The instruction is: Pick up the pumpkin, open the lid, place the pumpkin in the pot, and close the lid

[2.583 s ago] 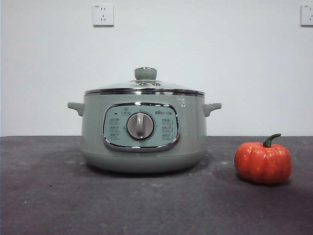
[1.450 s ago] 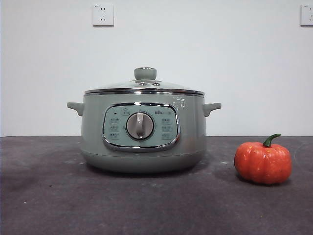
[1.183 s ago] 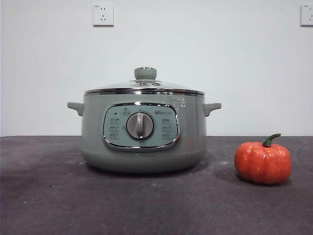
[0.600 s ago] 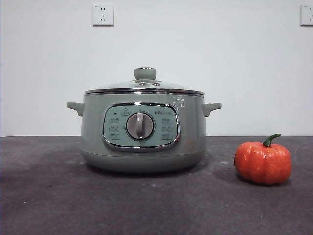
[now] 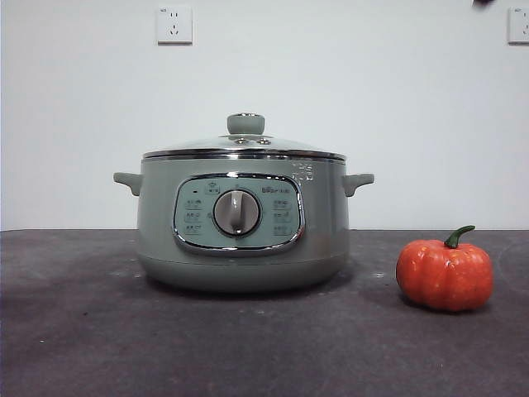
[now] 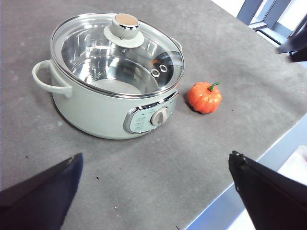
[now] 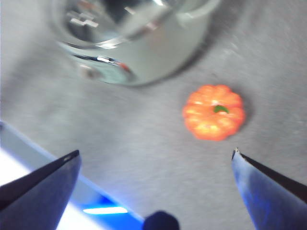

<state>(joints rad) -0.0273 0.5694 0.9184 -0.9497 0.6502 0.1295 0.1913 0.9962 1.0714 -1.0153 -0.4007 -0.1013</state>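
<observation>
First step, nothing grasped: the small orange ribbed pumpkin (image 5: 445,277) sits on the grey bench beside the lidded sage-green pot (image 5: 241,223). The right gripper (image 7: 156,160), jaws spread, hovers above it and must descend; the left gripper (image 6: 156,165) waits, released.

The pot (image 5: 241,225) is set on the table (image 5: 83,331), roughly midway along its front edge and back from it. The lid (image 5: 245,145) is seated on the pot, closed. The pumpkin (image 5: 444,274) is placed on the table to the right of the pot, apart from it, upright, nearer the right edge. Two wall sockets (image 5: 174,25) are mounted on the wall behind, above the table. The right gripper (image 7: 156,158) is held above the pumpkin; the left gripper (image 6: 153,165) is held high over the front edge.
</observation>
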